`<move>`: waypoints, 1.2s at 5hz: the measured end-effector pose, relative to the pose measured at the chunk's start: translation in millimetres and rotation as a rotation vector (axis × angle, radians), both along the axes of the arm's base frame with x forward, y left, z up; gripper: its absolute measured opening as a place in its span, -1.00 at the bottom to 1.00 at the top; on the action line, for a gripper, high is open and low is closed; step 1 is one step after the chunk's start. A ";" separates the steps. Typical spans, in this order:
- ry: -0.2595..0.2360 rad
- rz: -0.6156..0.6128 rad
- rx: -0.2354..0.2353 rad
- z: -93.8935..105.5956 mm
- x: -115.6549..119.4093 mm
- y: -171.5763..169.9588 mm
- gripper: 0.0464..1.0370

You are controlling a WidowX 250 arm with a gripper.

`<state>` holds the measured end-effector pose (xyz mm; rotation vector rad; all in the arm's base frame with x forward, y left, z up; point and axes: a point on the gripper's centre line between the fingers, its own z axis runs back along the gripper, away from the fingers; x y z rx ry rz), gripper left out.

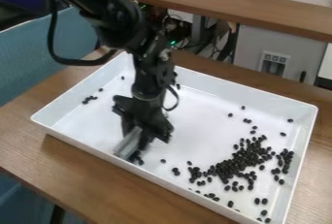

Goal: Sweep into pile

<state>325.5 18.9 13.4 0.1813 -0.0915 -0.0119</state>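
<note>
Above the near long wall of the white tray (201, 126), toward the left end of the view, my gripper (144, 133) hangs down, grasping a grey sweeping piece (128, 143). That piece slants down toward the near wall, its lower end low in the tray; whether it touches the bottom I cannot tell. A few dark beans lie right beside it, partly hidden.

Most of the small dark beans (243, 162) sit at the right of the tray, in one dense, uneven heap with a ragged edge. A looser strip of them lies just beside the heap, near the right wall, and others trail off toward the near wall and the near right corner. Single beans are dotted between the heap and the far wall. A small cluster rests apart from all that, near the left wall, with a couple of loners near it, and some more lie behind my arm, by the far wall.

The tray sits on a brown wooden worktop (97, 184). Beyond it a wooden shelf (227, 6) runs across the top of the view, with cables (194, 41) and a grey box (279, 48) behind, and a blue surface (39, 48) lies at the left.
</note>
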 end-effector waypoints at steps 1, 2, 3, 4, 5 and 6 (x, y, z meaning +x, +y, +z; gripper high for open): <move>-0.018 -0.081 -0.023 0.1 -1.5 -46.7 -0.29; -0.041 -0.127 -0.055 2.2 -3.4 -88.9 -0.29; -0.018 -0.149 -0.071 -1.5 -0.5 -113.6 -0.29; -0.006 -0.197 -0.098 -4.2 0.8 -146.4 -0.29; -0.008 -0.192 -0.108 -3.5 0.8 -148.4 -0.29; -0.008 -0.195 -0.140 -0.6 -0.2 -149.9 -0.29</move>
